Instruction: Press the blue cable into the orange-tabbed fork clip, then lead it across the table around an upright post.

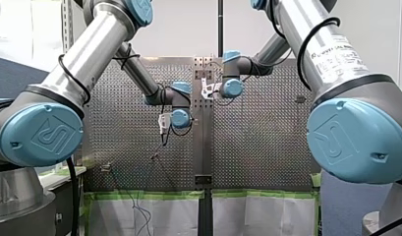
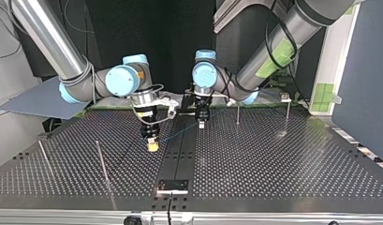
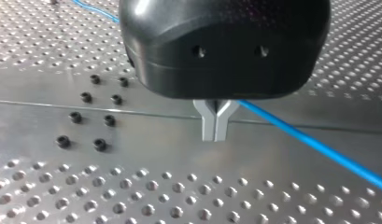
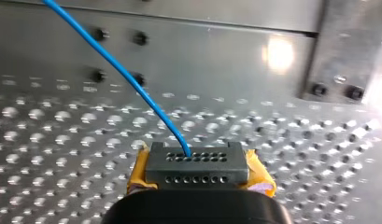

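Note:
The blue cable point(image 4: 128, 79) rises from between the yellow pads of my right gripper point(image 4: 198, 163), which is shut on it just above the perforated table point(image 4: 48, 135). In the top view this gripper point(image 2: 152, 146) sits left of the dark centre strip, and the cable point(image 2: 177, 135) runs taut up to my left gripper point(image 2: 201, 124). My left gripper point(image 3: 215, 133) has its metal fingers shut, with the cable point(image 3: 319, 147) passing through the notch above the tips. In the front view my left gripper point(image 1: 163, 132) and right gripper point(image 1: 207, 91) flank the centre. No orange-tabbed clip shows clearly.
Thin upright posts stand at the top view's left point(image 2: 102, 161) point(image 2: 44, 157) and to the right of the left gripper point(image 2: 237, 112) point(image 2: 287, 115). A small bracket point(image 2: 173, 185) sits on the centre strip point(image 2: 180, 159) near the front edge. Black screw heads point(image 3: 93, 112) dot the plate beside the left gripper.

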